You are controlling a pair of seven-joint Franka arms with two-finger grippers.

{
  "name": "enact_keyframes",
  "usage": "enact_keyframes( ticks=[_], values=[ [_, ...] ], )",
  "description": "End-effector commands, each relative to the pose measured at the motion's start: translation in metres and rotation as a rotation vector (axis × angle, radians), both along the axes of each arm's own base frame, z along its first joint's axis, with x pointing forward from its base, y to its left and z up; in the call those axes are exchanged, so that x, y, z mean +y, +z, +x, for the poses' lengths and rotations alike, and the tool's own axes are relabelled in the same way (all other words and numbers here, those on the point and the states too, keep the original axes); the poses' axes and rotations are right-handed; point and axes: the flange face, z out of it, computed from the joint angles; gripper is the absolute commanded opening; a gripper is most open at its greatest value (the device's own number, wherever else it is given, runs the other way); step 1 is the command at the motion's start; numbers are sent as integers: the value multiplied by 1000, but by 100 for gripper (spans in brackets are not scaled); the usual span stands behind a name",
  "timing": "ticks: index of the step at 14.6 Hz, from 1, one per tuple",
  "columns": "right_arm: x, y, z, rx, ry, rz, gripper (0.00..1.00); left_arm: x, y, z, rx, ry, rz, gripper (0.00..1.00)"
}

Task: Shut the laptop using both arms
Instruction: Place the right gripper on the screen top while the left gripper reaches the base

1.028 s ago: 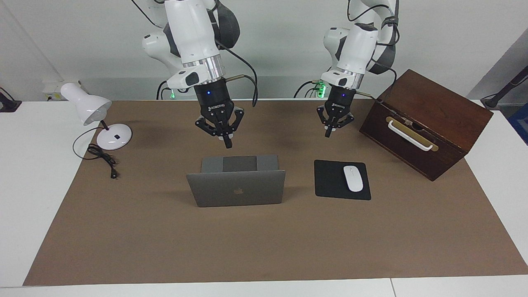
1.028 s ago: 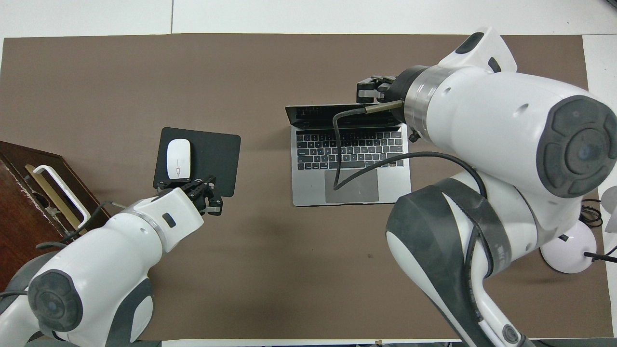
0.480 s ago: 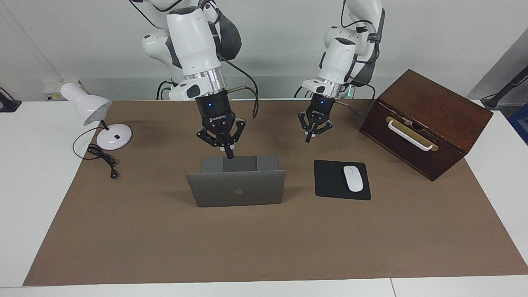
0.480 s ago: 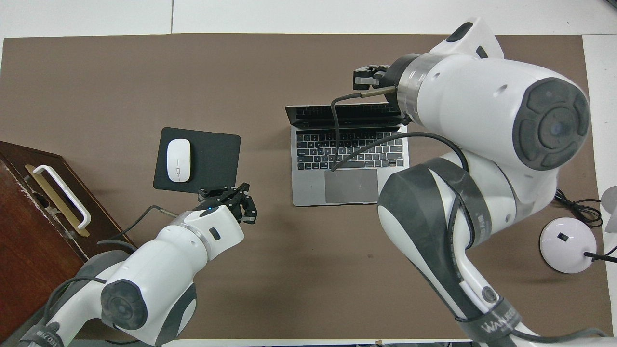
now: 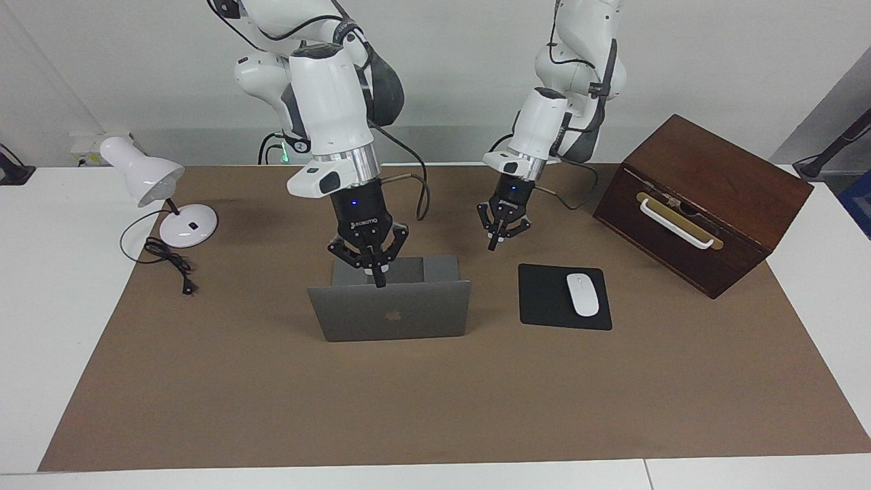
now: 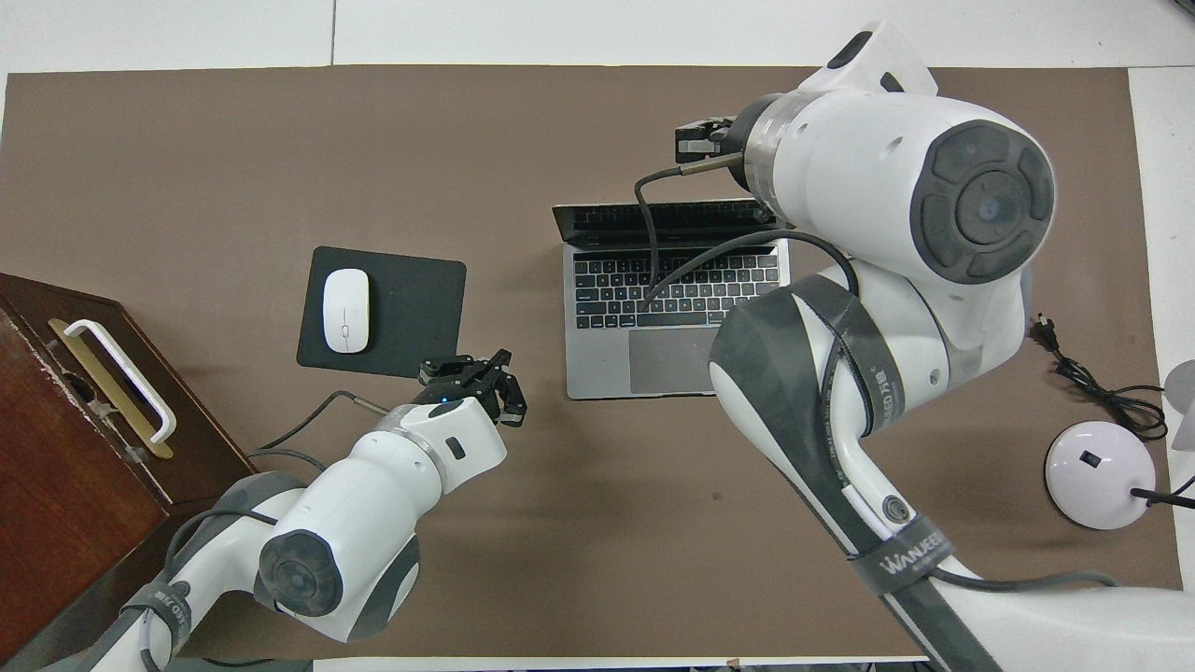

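At the right arm's end of the table stands a white desk lamp (image 5: pixel 153 184), its black cord (image 5: pixel 167 262) coiled on the brown mat (image 5: pixel 435 401) beside its round base. Next comes the right gripper (image 5: pixel 378 279), hanging from its arm at a slant over the top edge of the laptop's raised lid; its fingertips are pressed together into a single point, with the side links splayed out. Whether that point actually touches the lid edge I cannot tell. The laptop (image 5: pixel 391 309) sits open in the middle of the mat, keyboard toward the robots, lid upright with the dark apple logo facing away from them. Further along, the left gripper (image 5: pixel 493 243) hangs in the air over bare mat between the laptop and the black mouse pad (image 5: pixel 544 299), fingertips likewise drawn together and holding nothing. A white mouse (image 5: pixel 582 294) lies on the pad. At the left arm's end rests a dark wooden box (image 5: pixel 708 197) with a white handle on a brass plate.
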Motion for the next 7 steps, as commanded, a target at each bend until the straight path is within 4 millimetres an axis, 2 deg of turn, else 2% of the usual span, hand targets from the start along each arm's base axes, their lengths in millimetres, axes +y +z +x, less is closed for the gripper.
enact_keyframes(
  ticks=[1,2,7],
  values=[
    [-1,-9,7,3,19,-80,0,-15,-13,3,-20,-13,-12,0],
    [0,-16,7,20,23,-104,0,-18,-14,4,-26,-18,-14,0],
    [-1,-23,13,48,20,-121,0,-40,-22,12,-35,-39,-16,0]
  ],
)
